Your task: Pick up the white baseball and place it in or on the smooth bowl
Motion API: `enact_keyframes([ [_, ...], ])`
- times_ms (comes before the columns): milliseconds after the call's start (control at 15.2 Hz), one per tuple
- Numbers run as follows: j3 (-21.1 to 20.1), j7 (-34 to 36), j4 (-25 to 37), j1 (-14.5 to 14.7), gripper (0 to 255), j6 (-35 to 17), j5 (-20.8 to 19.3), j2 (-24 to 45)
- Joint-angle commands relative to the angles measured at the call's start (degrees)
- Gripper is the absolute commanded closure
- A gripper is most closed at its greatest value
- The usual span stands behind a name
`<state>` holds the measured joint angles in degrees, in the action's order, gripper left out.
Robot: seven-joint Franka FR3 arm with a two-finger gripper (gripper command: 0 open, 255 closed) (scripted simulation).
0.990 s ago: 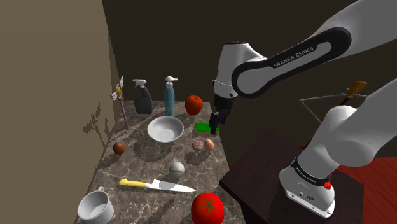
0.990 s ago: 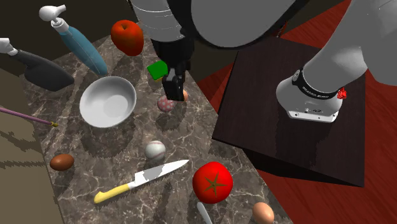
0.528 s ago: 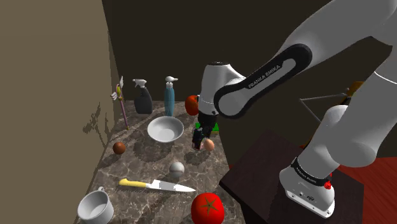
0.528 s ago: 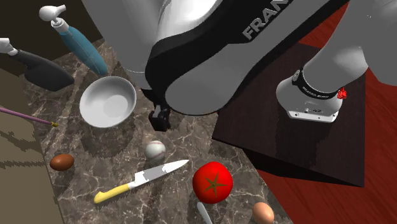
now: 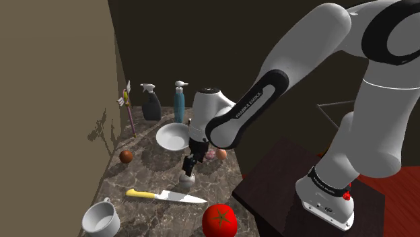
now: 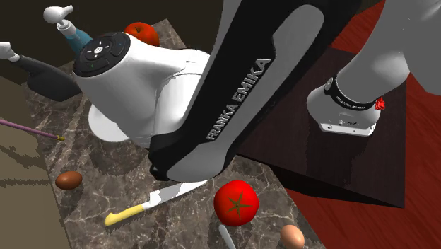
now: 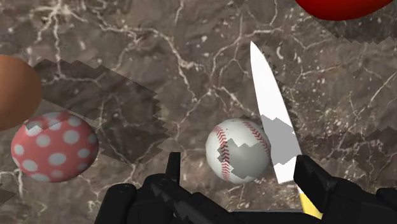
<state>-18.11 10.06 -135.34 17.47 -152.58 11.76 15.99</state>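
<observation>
The white baseball (image 7: 238,151) with red stitching lies on the marble counter, beside a knife blade (image 7: 270,108). My gripper (image 7: 242,175) is open, one black finger (image 7: 173,168) on each side of the ball and clear of it. In the shoulder view the gripper (image 5: 190,165) hangs just above the ball (image 5: 186,180). The smooth white bowl (image 5: 173,137) sits empty farther back on the counter, partly behind my arm.
A yellow-handled knife (image 5: 165,196), a large tomato (image 5: 219,220) and a white cup (image 5: 101,217) lie near the counter's front. A pink dotted egg (image 7: 54,146) and a brown egg (image 5: 126,156) are close by. Two spray bottles (image 5: 151,102) stand at the back wall.
My arm has swung from the green block at the counter's far edge, forward and to the shoulder view's left, and lowered the gripper over the baseball. The fingers stayed open.
</observation>
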Motion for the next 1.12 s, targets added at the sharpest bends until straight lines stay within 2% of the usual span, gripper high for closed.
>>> enact_keyframes([
  [0, 0.2, 1.0, 2.8, 1.3, 0, -1.8, -1.1, 4.1],
  [528, 1.3, 1.9, 4.1, 3.0, 0, -6.6, -2.4, 10.1],
  [990, 1.3, 1.9, 4.1, 3.0, 0, -6.6, -2.4, 10.1],
  [1056, 1.3, 1.9, 4.1, 3.0, 255, -6.6, -2.4, 10.1],
])
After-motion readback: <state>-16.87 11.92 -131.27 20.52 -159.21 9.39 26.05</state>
